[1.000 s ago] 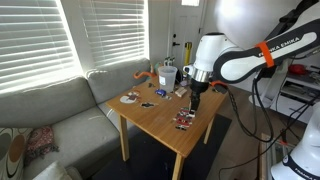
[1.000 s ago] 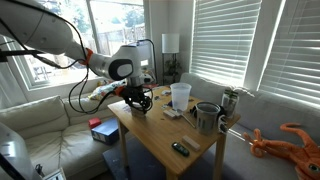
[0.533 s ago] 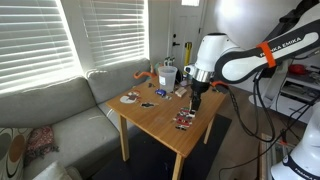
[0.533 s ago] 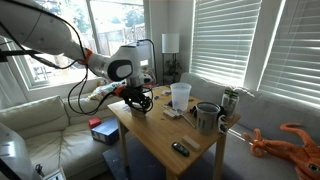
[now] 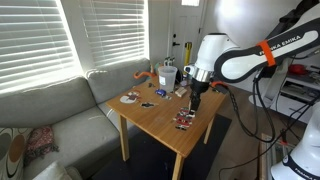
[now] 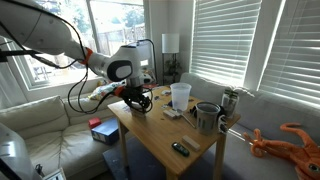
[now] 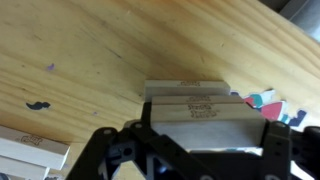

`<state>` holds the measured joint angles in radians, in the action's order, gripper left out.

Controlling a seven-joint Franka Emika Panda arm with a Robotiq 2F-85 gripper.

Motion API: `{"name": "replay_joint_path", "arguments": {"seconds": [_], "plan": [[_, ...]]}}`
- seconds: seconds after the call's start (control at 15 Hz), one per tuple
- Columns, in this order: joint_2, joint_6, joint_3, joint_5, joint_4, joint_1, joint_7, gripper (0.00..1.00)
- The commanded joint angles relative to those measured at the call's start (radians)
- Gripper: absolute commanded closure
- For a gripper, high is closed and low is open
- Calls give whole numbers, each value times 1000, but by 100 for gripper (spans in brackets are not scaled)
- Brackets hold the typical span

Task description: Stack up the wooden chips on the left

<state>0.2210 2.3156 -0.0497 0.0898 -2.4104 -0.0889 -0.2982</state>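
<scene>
Wooden chip (image 7: pixel 205 112) pinched in my gripper (image 7: pixel 206 138), frame centre; square edges w/ lower chip (image 7: pixel 185 90) pre-release.

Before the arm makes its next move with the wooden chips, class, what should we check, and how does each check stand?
1. The gripper is closed on the top chip: ok.
2. The top chip lies over the lower chip: ok.
3. Their edges are squared: cannot tell.
4. The spare chip lies apart from the stack: ok.
5. The coloured bits are clear of the stack: cannot tell.
</scene>
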Motion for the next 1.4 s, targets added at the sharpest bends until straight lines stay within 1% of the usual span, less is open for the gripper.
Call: {"name": "replay_joint_path", "arguments": {"seconds": [0.0,0.73,0.8,0.87,0.93,1.0,1.33], "plan": [[25,11,18,25,-27,-12,-34,41],[35,7,33,33,-38,-13,-54,41],[34,7,33,34,-38,-13,-54,38],[34,10,35,42,-38,-15,-63,4],[34,7,35,43,-38,-14,-63,4],[35,7,36,48,-39,-14,-67,0],[39,7,38,56,-44,-12,-68,0]]}}
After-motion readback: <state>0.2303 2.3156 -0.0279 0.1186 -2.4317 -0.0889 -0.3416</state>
